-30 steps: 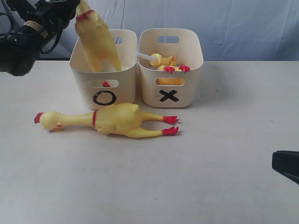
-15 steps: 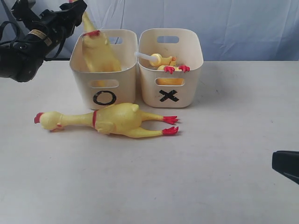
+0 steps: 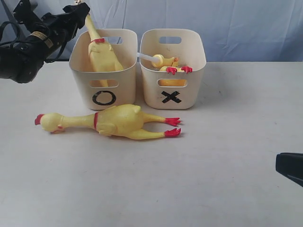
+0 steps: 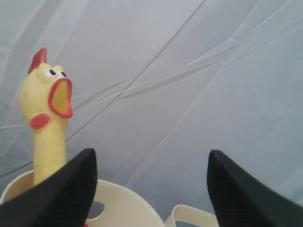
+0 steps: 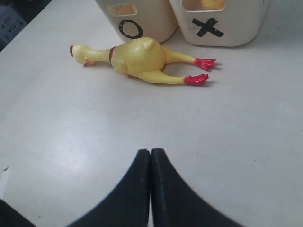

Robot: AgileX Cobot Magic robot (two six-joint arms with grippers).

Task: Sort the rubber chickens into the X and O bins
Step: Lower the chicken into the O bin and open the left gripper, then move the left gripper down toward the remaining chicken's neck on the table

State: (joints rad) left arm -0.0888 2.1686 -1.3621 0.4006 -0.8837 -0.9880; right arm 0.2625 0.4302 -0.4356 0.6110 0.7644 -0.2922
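One long rubber chicken (image 3: 102, 54) stands feet-down in the O bin (image 3: 124, 90), its neck sticking up above the rim. My left gripper (image 3: 78, 8) is open above the bin's back left corner. In the left wrist view the chicken's head (image 4: 47, 106) is beside one finger of the left gripper (image 4: 151, 156), with nothing between the fingers. A second long chicken (image 3: 113, 121) lies on the table in front of the bins, head to the left. Short chickens (image 3: 163, 60) lie in the X bin (image 3: 191, 92), red feet over its front rim. My right gripper (image 5: 150, 152) is shut and empty, high over the table.
The two bins stand side by side at the back of the white table (image 3: 222, 156), against a blue-grey cloth backdrop (image 3: 246, 23). The right arm's black tip (image 3: 289, 168) shows at the right edge. The lying chicken (image 5: 139, 57) is well ahead of the right gripper.
The left gripper lowered the long chicken into the O bin and let go of it. The chicken now stands in the bin. The right arm and the lying chicken have not moved.
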